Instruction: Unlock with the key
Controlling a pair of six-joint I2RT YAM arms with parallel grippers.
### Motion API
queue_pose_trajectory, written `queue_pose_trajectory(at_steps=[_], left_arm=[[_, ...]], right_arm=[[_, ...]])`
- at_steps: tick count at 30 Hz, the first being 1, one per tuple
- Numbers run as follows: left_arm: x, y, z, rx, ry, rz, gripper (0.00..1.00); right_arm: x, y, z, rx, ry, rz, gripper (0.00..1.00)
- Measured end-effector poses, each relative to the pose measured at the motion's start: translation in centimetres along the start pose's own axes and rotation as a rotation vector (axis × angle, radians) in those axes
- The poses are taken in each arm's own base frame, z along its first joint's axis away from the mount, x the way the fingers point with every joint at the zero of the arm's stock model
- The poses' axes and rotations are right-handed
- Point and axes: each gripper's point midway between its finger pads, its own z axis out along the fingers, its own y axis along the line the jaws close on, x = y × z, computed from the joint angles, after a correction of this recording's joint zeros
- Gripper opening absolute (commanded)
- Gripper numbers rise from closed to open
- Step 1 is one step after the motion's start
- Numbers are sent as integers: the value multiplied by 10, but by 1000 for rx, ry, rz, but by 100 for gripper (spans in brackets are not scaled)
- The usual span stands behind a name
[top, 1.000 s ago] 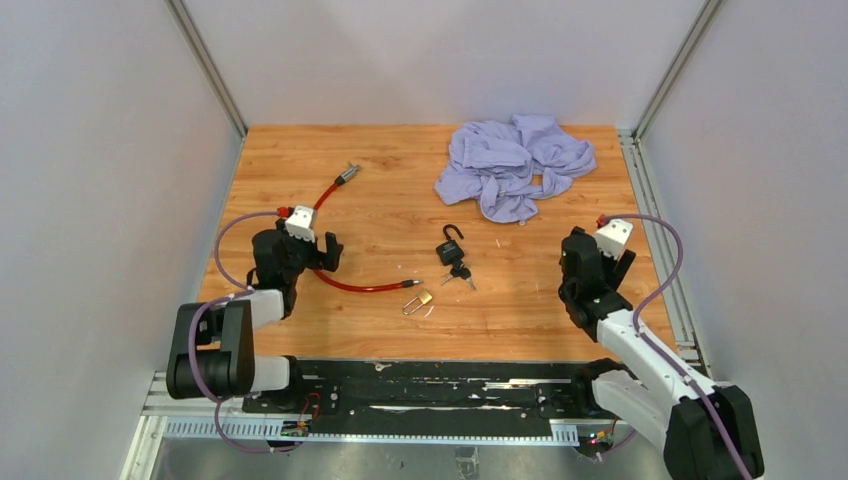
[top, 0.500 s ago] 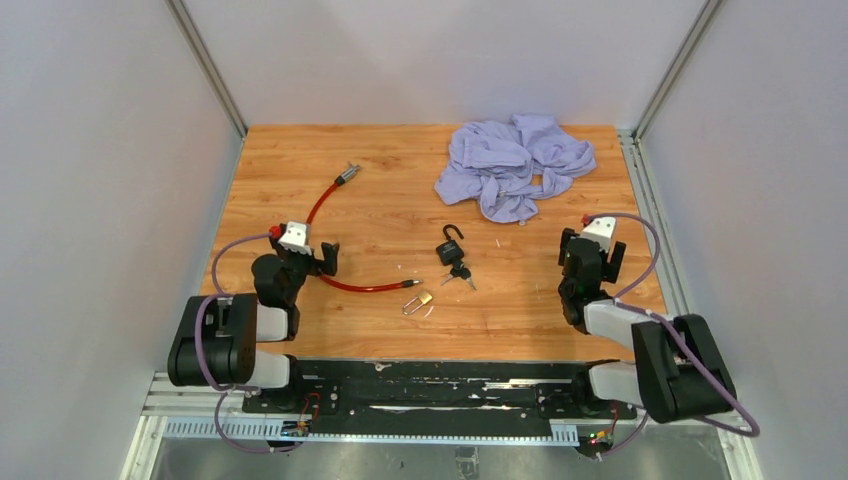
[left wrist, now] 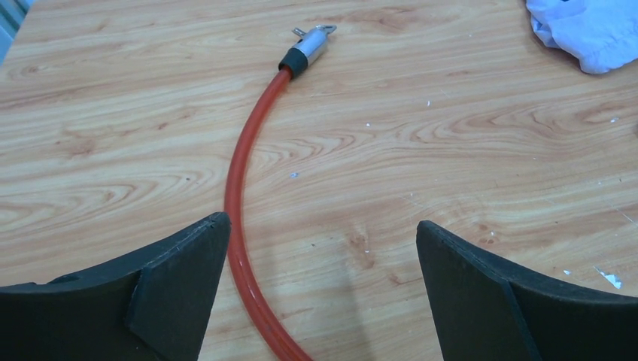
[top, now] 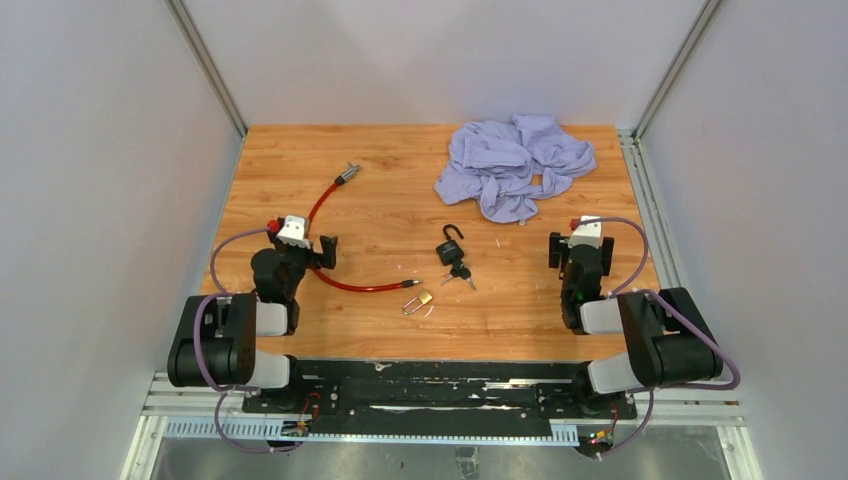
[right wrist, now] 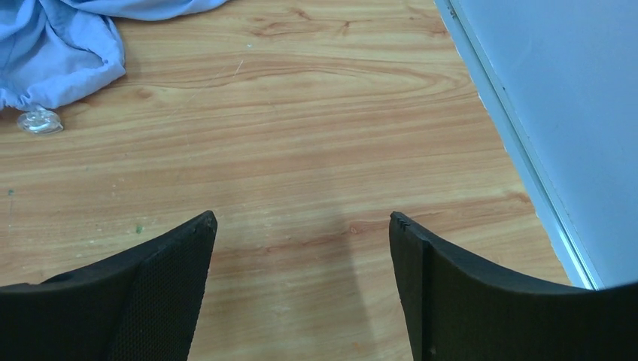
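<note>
Left gripper (left wrist: 320, 223) wide, empty, above red cable (left wrist: 233, 173). Right gripper (right wrist: 301, 216) wide, empty, by right edge of table (top: 390, 180). Padlock (top: 449, 250) lies mid-table.

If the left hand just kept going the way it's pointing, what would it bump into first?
Probably the metal tip of the red cable, which lies almost dead ahead across the table. The left hand is open, and depth is hard to judge.
</note>
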Motion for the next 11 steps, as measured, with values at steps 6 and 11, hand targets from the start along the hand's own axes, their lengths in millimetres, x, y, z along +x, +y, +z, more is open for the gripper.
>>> queue_pose_trajectory(at_steps=[6,11], left_arm=[[-3,4,-1,-27,-16,-4,98],[-1,3,0,-29,-3,-2,98]], right_arm=[[-4,2,1,-14,-19,8,84],[-7,2,2,-16,-28,12,84]])
